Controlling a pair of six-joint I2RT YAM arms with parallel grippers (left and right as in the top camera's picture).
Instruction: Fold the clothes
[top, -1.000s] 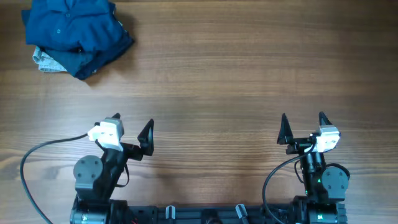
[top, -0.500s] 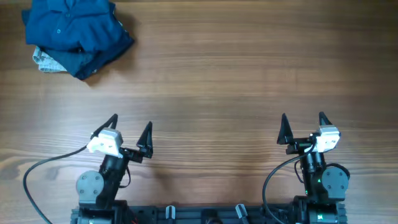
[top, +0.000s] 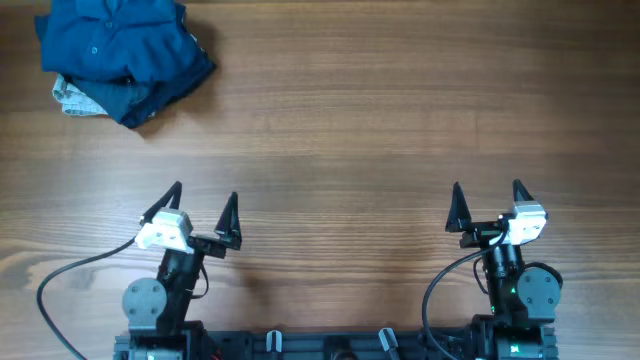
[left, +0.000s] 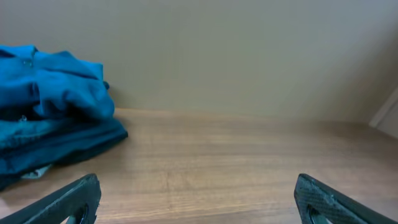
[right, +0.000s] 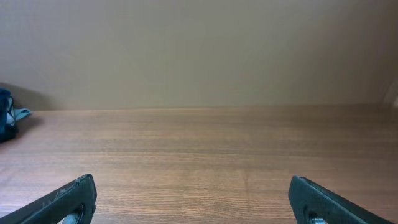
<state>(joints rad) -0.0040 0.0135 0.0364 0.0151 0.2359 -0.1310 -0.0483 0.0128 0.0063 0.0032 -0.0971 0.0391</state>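
The clothes (top: 120, 55) lie in a crumpled heap at the table's far left corner: a mid-blue buttoned shirt on top, darker navy fabric beneath and a pale patterned piece poking out at the left. In the left wrist view the clothes (left: 53, 124) fill the left side, well ahead of the fingers. The right wrist view catches only a sliver of the clothes (right: 6, 121) at its left edge. My left gripper (top: 202, 198) is open near the front left, empty. My right gripper (top: 487, 195) is open near the front right, empty too.
The wooden table (top: 380, 110) stretches bare between the heap and both arms. A plain beige wall (right: 199, 50) rises behind its far edge. A black cable (top: 60, 265) loops beside the left arm's base at the front edge.
The left arm has swung to the left and straightened, so its open fingers now point straight away from the base. The right arm and the clothes have not moved.
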